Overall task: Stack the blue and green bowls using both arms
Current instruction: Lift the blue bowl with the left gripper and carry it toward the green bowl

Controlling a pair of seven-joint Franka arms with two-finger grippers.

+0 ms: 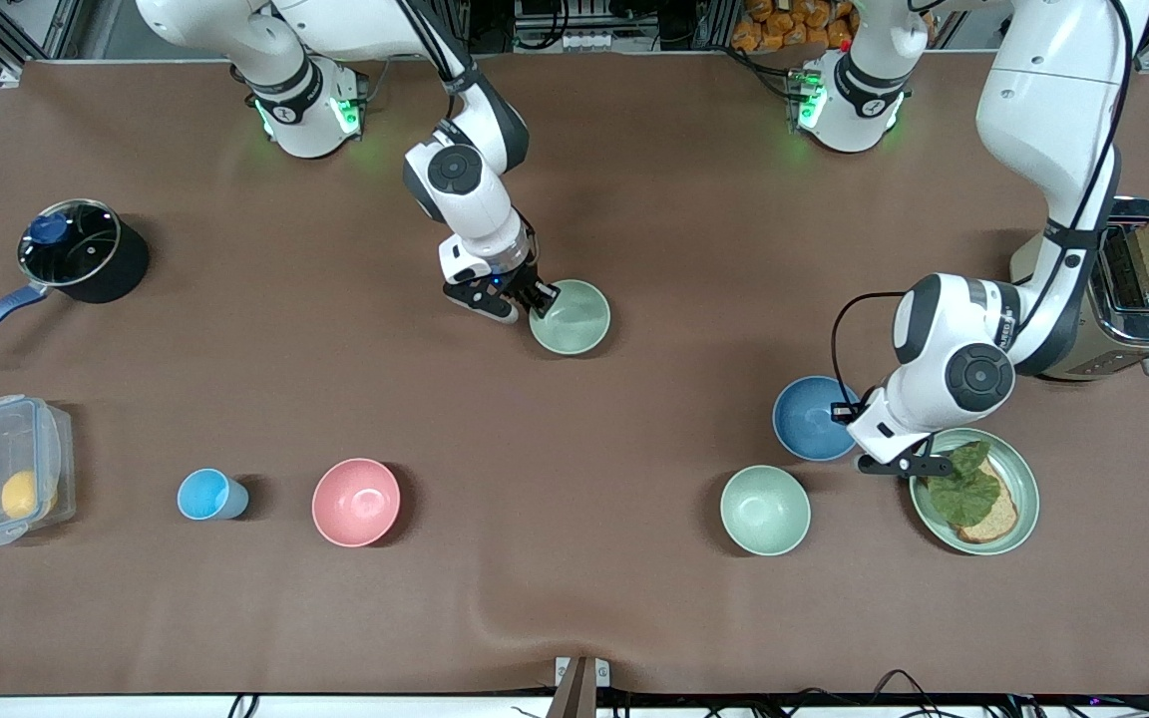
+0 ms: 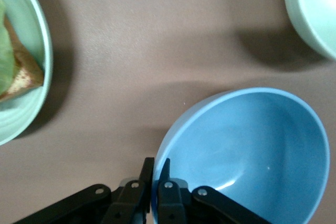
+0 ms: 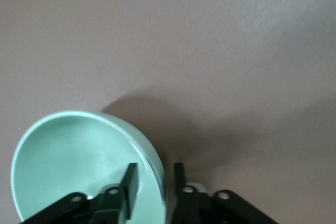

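The left gripper (image 1: 859, 451) was down at the blue bowl (image 1: 812, 418), toward the left arm's end of the counter (image 1: 634, 179). Its fingers (image 2: 164, 184) were nearly together with the bowl's rim pinched between them, one finger inside the bowl and one outside. The bowl looked tilted in the left wrist view, though whether it had left the counter could not be told. Just beside those fingers lay a green plate (image 1: 1023, 484) carrying toast (image 1: 991, 514) and a leaf (image 1: 968, 484), and a second green bowl (image 1: 765, 510) sat near them, nearer to the front camera than the blue bowl. The right gripper (image 1: 542, 296) was at the green bowl (image 1: 571, 317) near the middle of the counter. Its fingers (image 3: 129, 179) stood a narrow gap apart, straddling the rim, one inside the bowl and one outside; whether they pressed on it could not be told. Well apart from both pairs of fingers, toward the right arm's end, stood a pink bowl (image 1: 356, 502), a light-blue cup (image 1: 205, 495), a clear box (image 1: 6, 484) and a lidded pot (image 1: 76, 249). A toaster (image 1: 1138, 289) stood at the left arm's end.
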